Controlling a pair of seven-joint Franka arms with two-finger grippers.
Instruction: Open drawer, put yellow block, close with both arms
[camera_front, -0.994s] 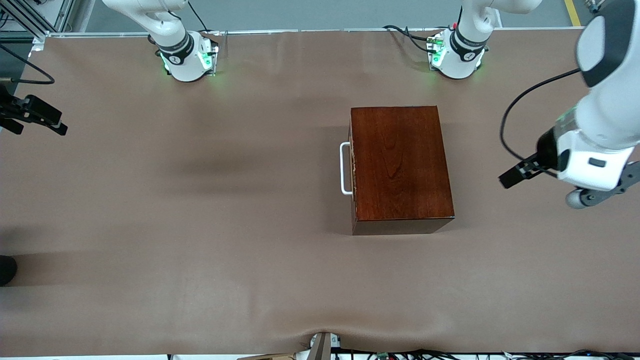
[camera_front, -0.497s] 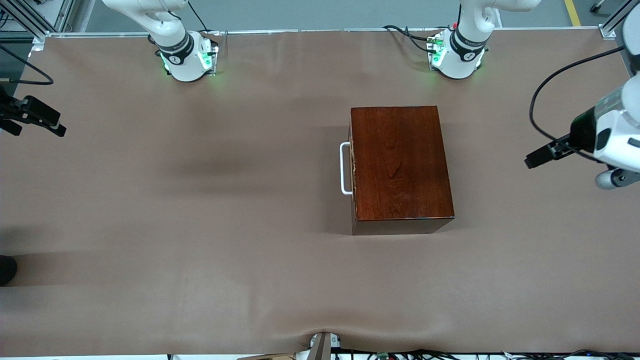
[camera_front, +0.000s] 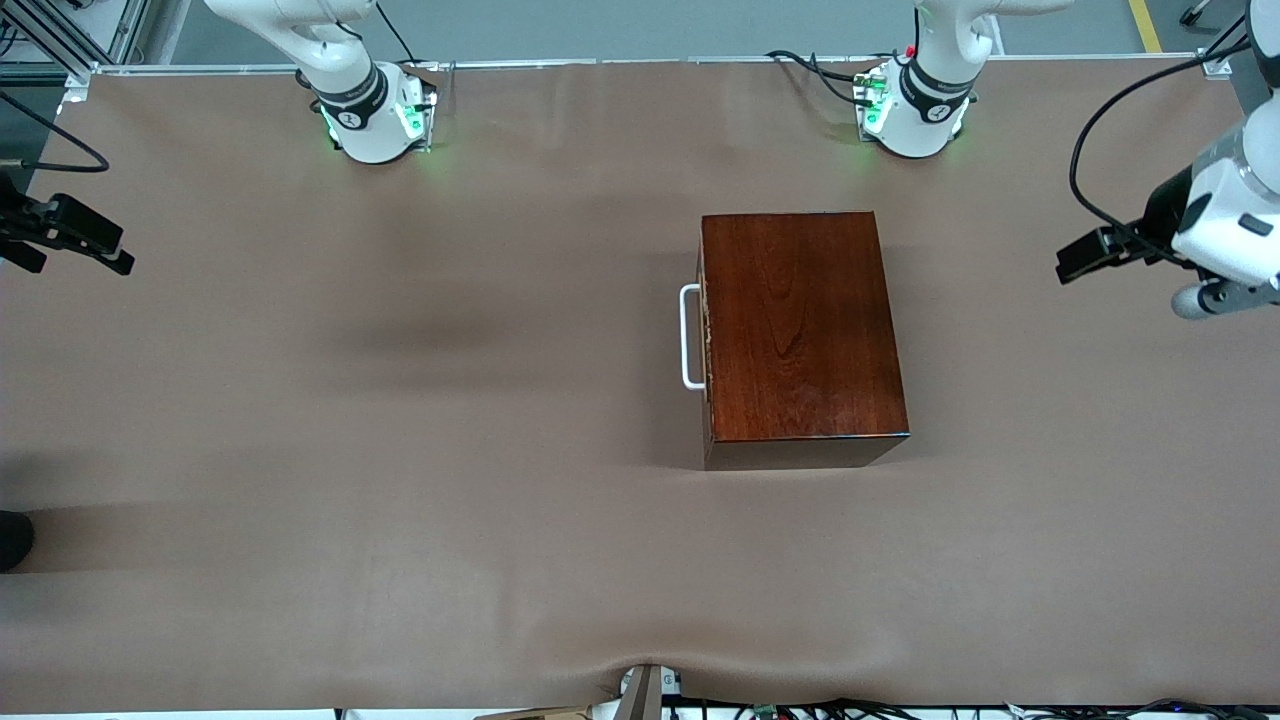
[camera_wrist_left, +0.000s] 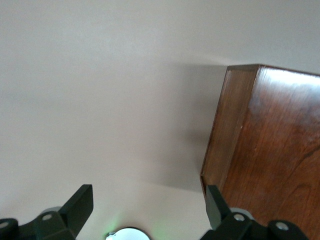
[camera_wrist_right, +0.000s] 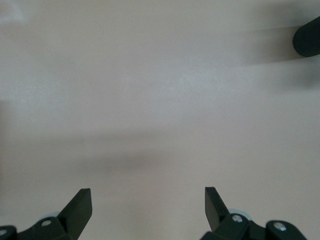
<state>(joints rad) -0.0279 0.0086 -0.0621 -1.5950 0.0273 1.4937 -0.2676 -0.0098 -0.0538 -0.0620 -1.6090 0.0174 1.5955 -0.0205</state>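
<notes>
Reddish-brown wooden box, drawer shut; left gripper and right gripper spread open, empty, at table ends, left moving, right parked; yellow block unseen.

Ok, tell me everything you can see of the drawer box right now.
The wooden box is glossy reddish-brown with visible grain and stands flat on the brown table cover, toward the left arm's end. Its drawer is shut, so only the white U-shaped bar handle shows, facing the right arm's end. Nothing touches it; no yellow block is in sight. The left wrist view shows one corner and its shadow.
</notes>
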